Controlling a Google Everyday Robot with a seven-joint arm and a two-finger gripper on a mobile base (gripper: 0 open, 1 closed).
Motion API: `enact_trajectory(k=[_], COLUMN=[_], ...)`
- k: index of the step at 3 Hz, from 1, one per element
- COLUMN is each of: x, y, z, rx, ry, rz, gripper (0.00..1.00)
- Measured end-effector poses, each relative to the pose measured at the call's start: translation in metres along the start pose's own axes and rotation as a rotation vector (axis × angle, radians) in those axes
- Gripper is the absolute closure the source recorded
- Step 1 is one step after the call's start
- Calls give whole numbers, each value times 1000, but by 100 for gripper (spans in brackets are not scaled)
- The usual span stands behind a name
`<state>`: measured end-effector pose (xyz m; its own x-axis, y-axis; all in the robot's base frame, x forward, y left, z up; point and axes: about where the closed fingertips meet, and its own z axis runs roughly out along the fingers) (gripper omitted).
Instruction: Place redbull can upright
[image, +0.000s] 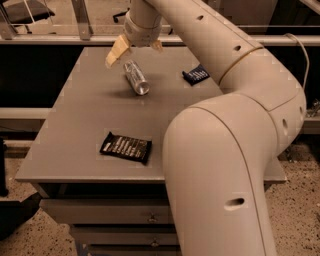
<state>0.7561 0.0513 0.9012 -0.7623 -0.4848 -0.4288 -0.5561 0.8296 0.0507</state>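
The redbull can (136, 77) lies on its side on the grey table (75, 130), toward the far middle, with its shiny end facing the camera. My gripper (136, 49) hangs just above the can's far end. It is open, with one cream finger (116, 51) to the left of the can and the other (157, 46) to the right. The fingers do not hold the can.
A flat dark snack wrapper (126, 147) lies near the table's front edge. A blue wrapper (196, 75) lies at the far right. My large arm (220, 150) covers the table's right side. Drawers (110, 215) sit under the tabletop.
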Motion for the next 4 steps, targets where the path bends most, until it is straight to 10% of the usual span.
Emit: enact_trajectory(k=[3, 4], x=[10, 12], y=[14, 12], z=[79, 90], rx=[14, 34], ry=[144, 166], rz=[88, 110], gripper=[0, 16])
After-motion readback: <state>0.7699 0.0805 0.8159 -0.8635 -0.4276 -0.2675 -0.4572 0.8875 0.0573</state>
